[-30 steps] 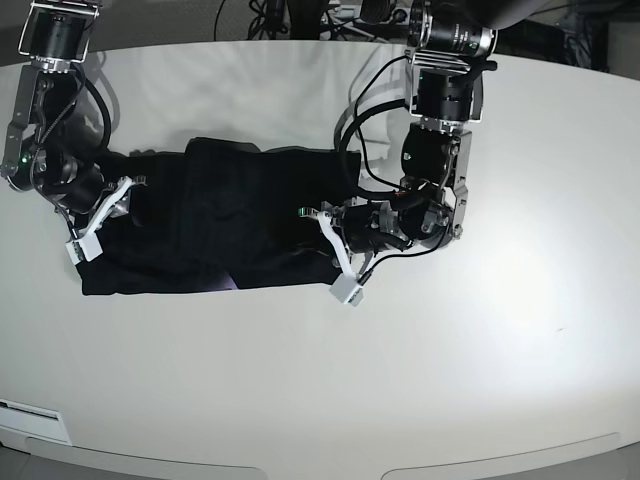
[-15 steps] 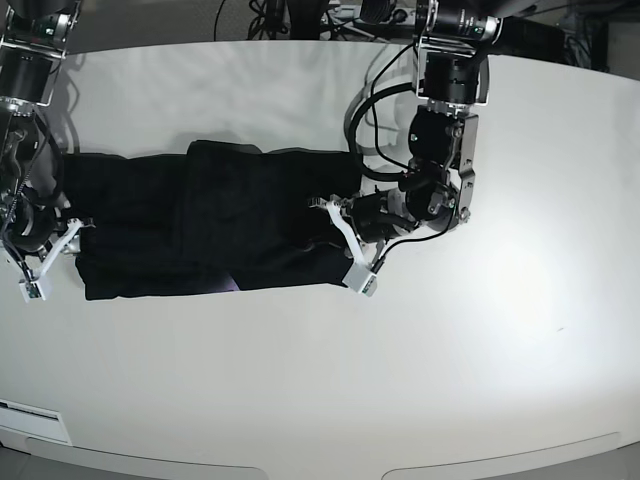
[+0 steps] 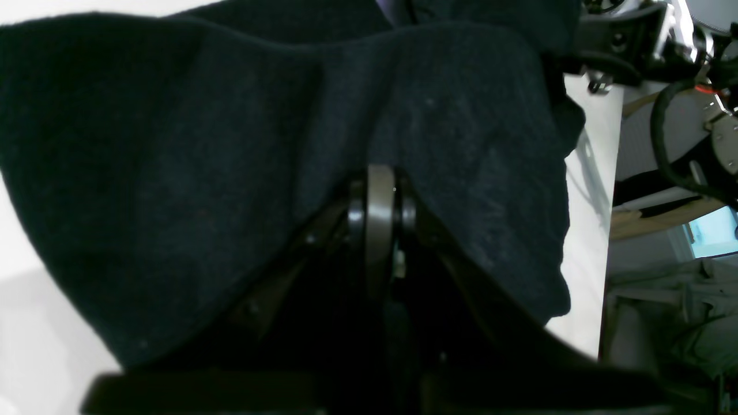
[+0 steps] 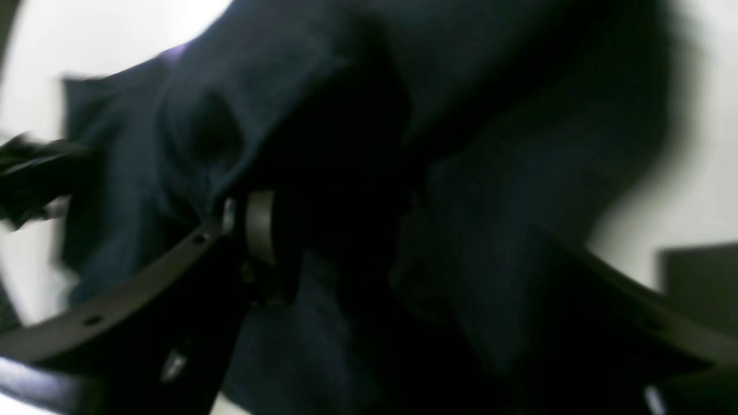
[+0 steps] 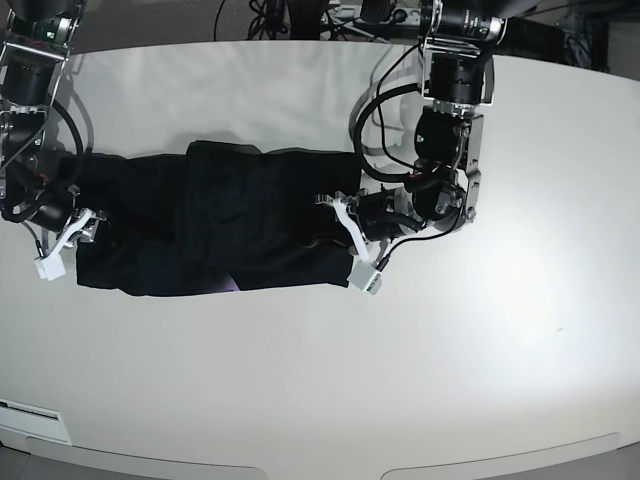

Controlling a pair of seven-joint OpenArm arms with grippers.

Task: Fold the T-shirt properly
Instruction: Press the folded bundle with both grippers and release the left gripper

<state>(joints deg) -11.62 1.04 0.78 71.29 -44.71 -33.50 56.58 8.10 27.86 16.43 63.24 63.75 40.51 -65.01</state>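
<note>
**One shirt, two grippers, each at an end**

Base view first: a single black T-shirt (image 5: 215,220) lies stretched in a long band across the white table (image 5: 450,380), running side to side. The left gripper (image 5: 352,240) sits at the band's end on this view's right, its dark fingers reaching over the cloth edge. The right gripper (image 5: 62,245) sits at the opposite end, at this view's left. A faint purple sliver shows at the lower hem, and that is all this view gives of any print. From up here I cannot tell how either pair of jaws stands.

Over to the left wrist view, and here is what the base view hides: the left gripper (image 3: 375,196) has its jaws pressed together with nothing between them, the dark cloth lying beneath the bare tips in a broad fold. White table (image 3: 34,340) shows at the lower left and again in a strip past the cloth's far edge.

Now the right wrist view, blurred and dark. The T-shirt (image 4: 519,173) fills nearly everything, bunched in heavy folds over the right gripper (image 4: 323,230). Both dark fingers show against the cloth, spread wide apart, so these jaws are open. Table (image 4: 697,190) shows bright at the corners.

Count: one shirt, two arms, two grippers, one table.
</note>
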